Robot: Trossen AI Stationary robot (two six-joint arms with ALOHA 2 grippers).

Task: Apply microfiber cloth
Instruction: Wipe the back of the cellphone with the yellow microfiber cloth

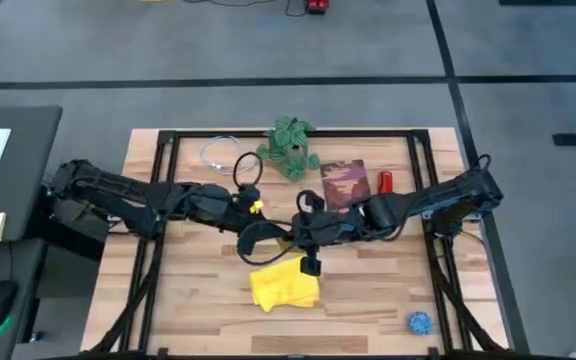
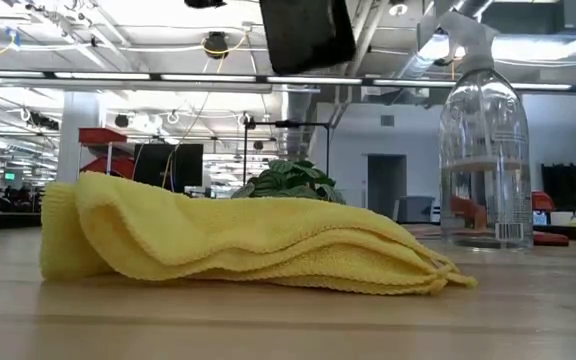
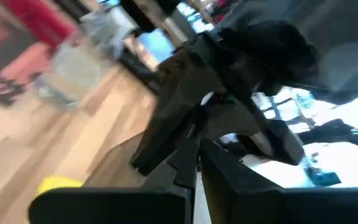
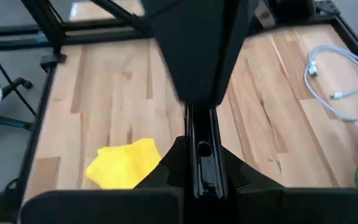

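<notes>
From above, the cloth [image 1: 286,284] is seen bunched on the tabletop [image 1: 198,300], ungrasped, just below both grippers, which meet mid-table: the left gripper [image 1: 290,240] and the right gripper [image 1: 310,262]. At table height, the cloth is shown lying folded before a spray bottle [image 2: 483,150], with a workshop behind. In the right wrist view, a thin black slab [image 4: 201,165], probably the phone, is clamped in the right jaws. The left jaws' state cannot be told. Judged next: one gripper must lower and take the cloth.
</notes>
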